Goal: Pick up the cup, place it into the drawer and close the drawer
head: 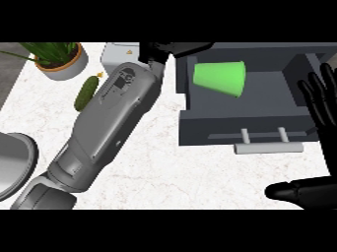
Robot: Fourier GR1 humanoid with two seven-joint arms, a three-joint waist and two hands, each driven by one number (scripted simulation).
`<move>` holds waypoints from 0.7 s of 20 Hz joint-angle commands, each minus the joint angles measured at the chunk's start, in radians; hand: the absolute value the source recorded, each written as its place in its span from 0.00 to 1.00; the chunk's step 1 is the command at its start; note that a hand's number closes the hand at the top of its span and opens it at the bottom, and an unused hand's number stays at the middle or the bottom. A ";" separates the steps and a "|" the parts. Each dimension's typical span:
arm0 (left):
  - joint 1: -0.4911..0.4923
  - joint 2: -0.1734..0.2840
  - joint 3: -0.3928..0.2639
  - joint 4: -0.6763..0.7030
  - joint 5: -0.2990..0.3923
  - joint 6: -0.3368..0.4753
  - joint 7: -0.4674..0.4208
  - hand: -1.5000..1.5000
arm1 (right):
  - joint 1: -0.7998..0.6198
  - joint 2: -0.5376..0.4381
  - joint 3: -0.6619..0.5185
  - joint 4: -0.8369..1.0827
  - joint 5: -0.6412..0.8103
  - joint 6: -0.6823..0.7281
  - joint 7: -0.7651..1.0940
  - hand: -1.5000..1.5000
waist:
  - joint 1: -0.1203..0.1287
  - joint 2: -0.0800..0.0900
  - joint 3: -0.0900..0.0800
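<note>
While the drawer (255, 106) stands pulled open, the green cup (221, 78) lies on its side inside it, toward the far left part of the grey box. No robot hand is touching the cup. The drawer's front wall faces near, and a pale bar handle (268, 146) sticks out from it on two small posts.

The left robot hand (173, 49) is at the far edge, just beside the drawer's far left corner. Its grey forearm (102, 130) stretches from the near left all the way up across the white marble surface (193, 179). Only a small part of this robot hand shows, so I cannot tell how its fingers are set.

The right robot hand (331, 142) is at the right edge, near the drawer's right side. Its black fingers are straight and spread wide, pointing far, and its thumb sticks out to the left. It holds nothing.

On the far left of the surface stands a potted plant (58, 59) in a grey and orange pot. A green cucumber (87, 92) lies just beside it, close to the forearm. A grey round thing (4, 165) shows at the near left edge
</note>
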 commanded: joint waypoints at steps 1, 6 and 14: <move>-0.073 0.000 -0.057 0.135 0.075 0.051 -0.043 1.00 | 0.018 -0.005 -0.002 -0.017 -0.003 0.009 -0.003 0.00 | -0.012 0.002 0.000; -0.096 0.000 -0.121 0.236 0.157 0.015 -0.092 1.00 | -0.002 -0.027 -0.044 0.065 -0.022 0.041 -0.067 0.00 | -0.015 0.005 0.000; -0.162 0.000 -0.284 0.344 0.239 0.069 -0.093 1.00 | -0.034 -0.024 -0.024 0.031 -0.034 0.029 -0.012 0.00 | -0.046 0.010 0.001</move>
